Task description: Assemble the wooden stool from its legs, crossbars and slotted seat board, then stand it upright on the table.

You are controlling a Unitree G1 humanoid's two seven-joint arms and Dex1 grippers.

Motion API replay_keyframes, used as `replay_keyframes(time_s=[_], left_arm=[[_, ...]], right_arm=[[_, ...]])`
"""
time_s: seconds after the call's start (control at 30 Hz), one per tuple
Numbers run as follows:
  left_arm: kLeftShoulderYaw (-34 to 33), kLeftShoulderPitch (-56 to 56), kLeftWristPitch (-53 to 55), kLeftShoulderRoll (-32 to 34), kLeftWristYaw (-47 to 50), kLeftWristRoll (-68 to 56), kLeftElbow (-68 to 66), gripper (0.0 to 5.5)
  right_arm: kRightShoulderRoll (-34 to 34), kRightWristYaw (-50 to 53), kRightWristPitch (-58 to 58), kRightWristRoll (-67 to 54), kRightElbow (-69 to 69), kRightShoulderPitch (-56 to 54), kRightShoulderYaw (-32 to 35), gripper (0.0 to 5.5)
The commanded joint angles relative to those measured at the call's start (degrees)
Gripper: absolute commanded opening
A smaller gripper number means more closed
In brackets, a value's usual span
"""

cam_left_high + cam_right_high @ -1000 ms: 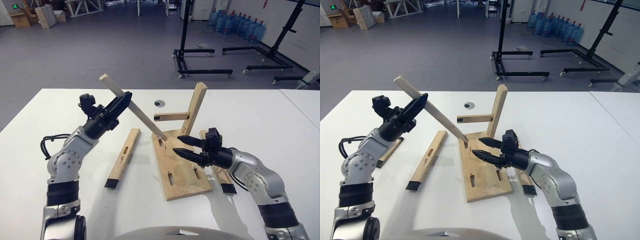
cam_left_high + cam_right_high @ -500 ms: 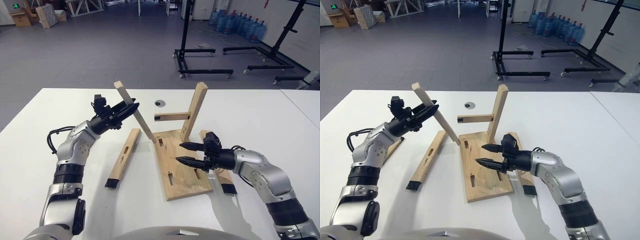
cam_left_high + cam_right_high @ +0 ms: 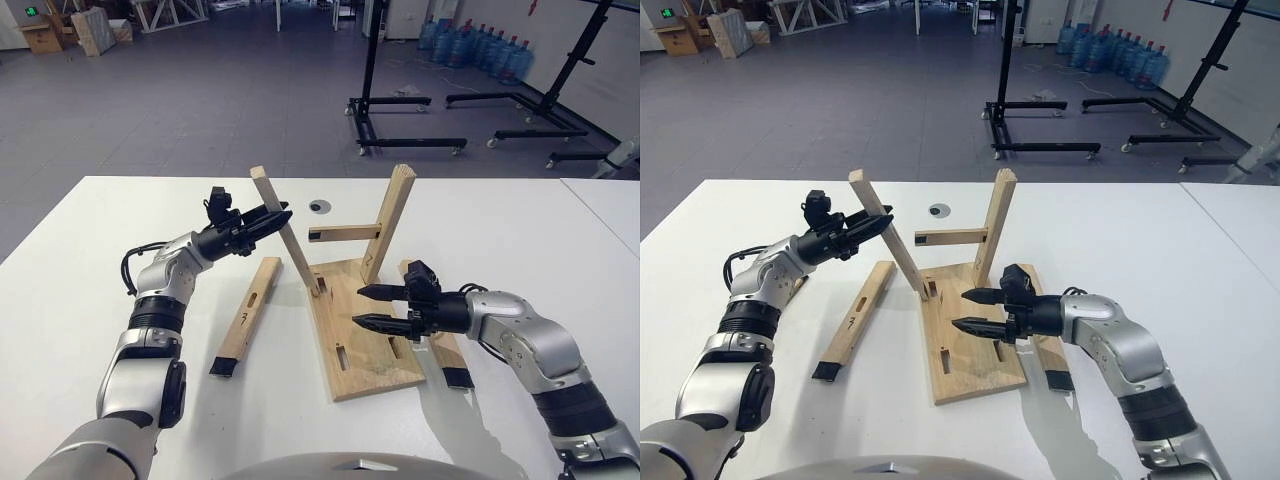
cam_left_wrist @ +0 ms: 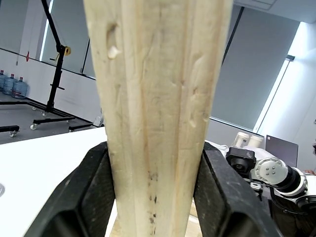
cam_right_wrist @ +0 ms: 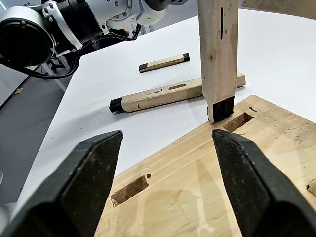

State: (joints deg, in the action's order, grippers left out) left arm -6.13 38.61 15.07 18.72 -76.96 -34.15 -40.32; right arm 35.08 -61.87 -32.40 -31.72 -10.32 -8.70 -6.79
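left gripper [image 3: 280, 211] clamped on leg [image 3: 301, 256], now tipped steeper | black foot at seat board [image 3: 368, 366] corner slot [image 5: 240, 121], likely unseated | right gripper [image 3: 358, 305] fingers apart above seat board

**Right end effector spread open over the slotted seat board**

The right end effector [image 5: 166, 138] hangs above the seat board [image 5: 197, 187] with its two black fingers [image 5: 94, 182] set wide apart, touching nothing. A leg [image 5: 217, 44] stands steeply at the board's far edge, its black-capped foot just beside a corner slot [image 5: 238, 121]; it has not entered. Beyond it, a second leg [image 5: 173, 93] and a short crossbar [image 5: 164, 62] lie flat on the white worktop [image 5: 123, 69], apart from each other.
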Motion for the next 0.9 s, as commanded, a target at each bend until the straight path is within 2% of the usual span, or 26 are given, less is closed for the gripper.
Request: replay_keyframes(time_s=[0.03,0.23,0.63,0.8,0.9], left_arm=[[0.09,3.90,-2.55,-0.96,-1.84,2.63,-5.44,2.02],[-0.45,6.38,-4.48,-2.32,-3.53,4.28,-10.62,2.02],[3.24,8.92,-10.32,-1.76,-2.29,13.53,-19.64,2.02],[5.52,10.24,-6.62,0.24,-5.02,15.12,-17.77,2.02],[6.87,10.20,-4.98,0.73,-5.96,15.46,-15.91,2.02]], right_arm=[[0.30,-0.63,-0.18,0.73,0.67,-2.00,-0.61,3.33],[0.12,-0.97,0.08,1.08,1.23,-2.71,-0.96,3.33],[0.07,-1.28,0.07,1.22,0.92,-3.95,-1.63,3.33],[0.06,-0.96,-0.34,0.58,-0.79,-3.16,-1.55,3.33],[1.62,0.31,0.64,5.97,0.96,-3.33,-4.98,3.33]])
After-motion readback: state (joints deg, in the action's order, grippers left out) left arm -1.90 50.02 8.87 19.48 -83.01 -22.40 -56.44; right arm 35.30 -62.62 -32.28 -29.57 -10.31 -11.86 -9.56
